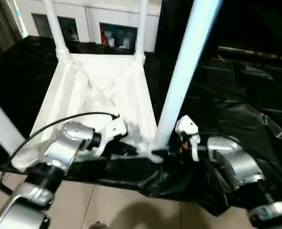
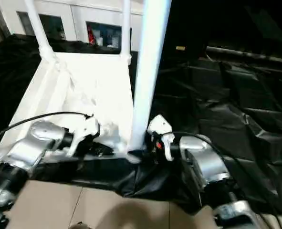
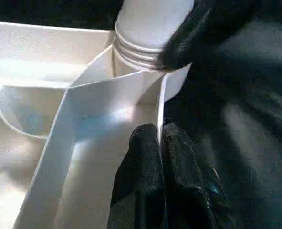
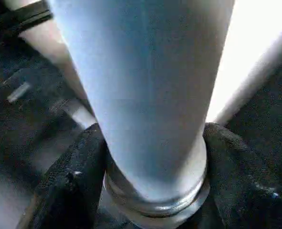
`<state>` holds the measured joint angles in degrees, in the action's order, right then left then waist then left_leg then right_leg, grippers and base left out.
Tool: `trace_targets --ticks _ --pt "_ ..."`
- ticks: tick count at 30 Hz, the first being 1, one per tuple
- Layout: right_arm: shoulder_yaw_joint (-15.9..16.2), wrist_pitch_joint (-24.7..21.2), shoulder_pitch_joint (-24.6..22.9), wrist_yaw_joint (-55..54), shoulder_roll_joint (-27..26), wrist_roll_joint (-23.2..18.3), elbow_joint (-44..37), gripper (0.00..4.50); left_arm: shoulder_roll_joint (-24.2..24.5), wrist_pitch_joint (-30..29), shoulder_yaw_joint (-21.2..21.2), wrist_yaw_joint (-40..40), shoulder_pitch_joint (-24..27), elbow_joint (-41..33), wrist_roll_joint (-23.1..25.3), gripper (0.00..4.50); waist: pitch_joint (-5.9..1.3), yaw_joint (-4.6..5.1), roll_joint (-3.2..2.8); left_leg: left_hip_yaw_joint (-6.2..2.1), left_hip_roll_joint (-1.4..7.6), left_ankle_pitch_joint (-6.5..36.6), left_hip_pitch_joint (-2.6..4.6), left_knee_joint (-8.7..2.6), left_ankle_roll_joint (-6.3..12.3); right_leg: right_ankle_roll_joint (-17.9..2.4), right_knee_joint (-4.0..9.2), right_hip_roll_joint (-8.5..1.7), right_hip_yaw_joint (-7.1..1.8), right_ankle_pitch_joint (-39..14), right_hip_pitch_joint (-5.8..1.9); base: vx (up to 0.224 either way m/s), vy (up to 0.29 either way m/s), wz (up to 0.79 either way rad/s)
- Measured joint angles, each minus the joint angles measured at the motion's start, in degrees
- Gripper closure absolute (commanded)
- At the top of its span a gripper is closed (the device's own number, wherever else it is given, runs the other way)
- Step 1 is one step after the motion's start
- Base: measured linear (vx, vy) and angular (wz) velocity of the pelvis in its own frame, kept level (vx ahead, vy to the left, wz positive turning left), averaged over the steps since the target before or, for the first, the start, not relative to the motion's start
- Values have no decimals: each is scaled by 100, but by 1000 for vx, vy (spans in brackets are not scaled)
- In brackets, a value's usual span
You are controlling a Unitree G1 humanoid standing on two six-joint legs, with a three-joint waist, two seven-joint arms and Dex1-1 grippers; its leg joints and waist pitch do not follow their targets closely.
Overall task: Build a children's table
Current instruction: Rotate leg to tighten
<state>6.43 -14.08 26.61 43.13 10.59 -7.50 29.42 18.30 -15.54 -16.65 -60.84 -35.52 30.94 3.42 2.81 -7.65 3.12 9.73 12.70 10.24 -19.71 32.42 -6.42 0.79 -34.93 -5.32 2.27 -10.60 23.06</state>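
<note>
Your left claw [image 3: 161, 157] pinches the top's [image 1: 102, 90] rim to steady it, while your right claw [image 4: 150, 191] clasps the leg [image 1: 179, 86] at its socket.

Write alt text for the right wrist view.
A long white tapered plastic tube leg stands between the two black fingers of the right pincer, which flank its ringed base. Crumpled black plastic sheeting lies behind.
</note>
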Motion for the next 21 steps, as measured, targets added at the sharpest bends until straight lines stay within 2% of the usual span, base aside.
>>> trace_targets --ticks 5,8,10,11,13,14,17,18,19,21 --pt "-562 -37 475 -2043 -796 94 739 184 -765 -408 105 1331 -227 361 260 450 2 153 8 -31 -28 -7 28 -17 -12 9 20 -1 19 -5 1 -48 -1 -6" --pt "-667 -8 620 -2606 -984 122 926 184 -975 -528 99 1656 -271 394 356 450 4 182 -4 -95 -73 -7 34 -66 -12 9 92 2 34 -6 -2 0 0 0" --pt "-716 73 674 -2717 -1028 159 1023 184 -1046 -525 97 1733 -335 479 412 450 8 192 -29 -118 -81 -7 19 -74 -11 9 129 3 36 -5 -2 0 0 0" --pt "-731 141 675 -2720 -1032 179 1059 149 -1066 -490 99 1751 -357 533 419 450 6 199 -51 -119 -81 -7 19 -76 -11 8 148 2 33 -5 -3 0 0 0" --pt "-734 215 675 -2720 -1035 225 1088 149 -1074 -432 100 1761 -364 569 419 450 9 205 -71 -117 -83 -7 12 -75 -10 6 161 2 22 -3 -4 0 0 0" --pt "-735 236 675 -2720 -1037 243 1104 109 -1076 -416 100 1761 -371 590 419 450 8 208 -81 -115 -83 -7 9 -74 -10 3 169 2 20 -1 -7 0 0 0" --pt "-707 242 672 -2579 -1005 272 1055 106 -1034 -335 103 1669 -403 630 416 450 21 230 -99 -112 -82 -7 7 -74 -10 -2 174 2 20 2 -7 0 0 0" --pt "-698 239 671 -2504 -989 273 1037 88 -1011 -313 103 1626 -415 638 414 450 24 234 -103 -112 -82 -7 0 -75 -10 -6 175 2 20 5 -3 0 0 0" --pt "-693 233 660 -2424 -956 276 1008 88 -989 -294 103 1584 -421 638 409 450 26 233 -106 -111 -82 -7 -21 -74 -10 -17 176 2 20 18 1 0 0 0" --pt "-592 219 586 -2009 -762 267 884 88 -905 -191 98 1380 -422 637 383 450 28 230 -104 -110 -81 -7 -30 -74 -9 -19 177 2 20 55 4 0 0 0"
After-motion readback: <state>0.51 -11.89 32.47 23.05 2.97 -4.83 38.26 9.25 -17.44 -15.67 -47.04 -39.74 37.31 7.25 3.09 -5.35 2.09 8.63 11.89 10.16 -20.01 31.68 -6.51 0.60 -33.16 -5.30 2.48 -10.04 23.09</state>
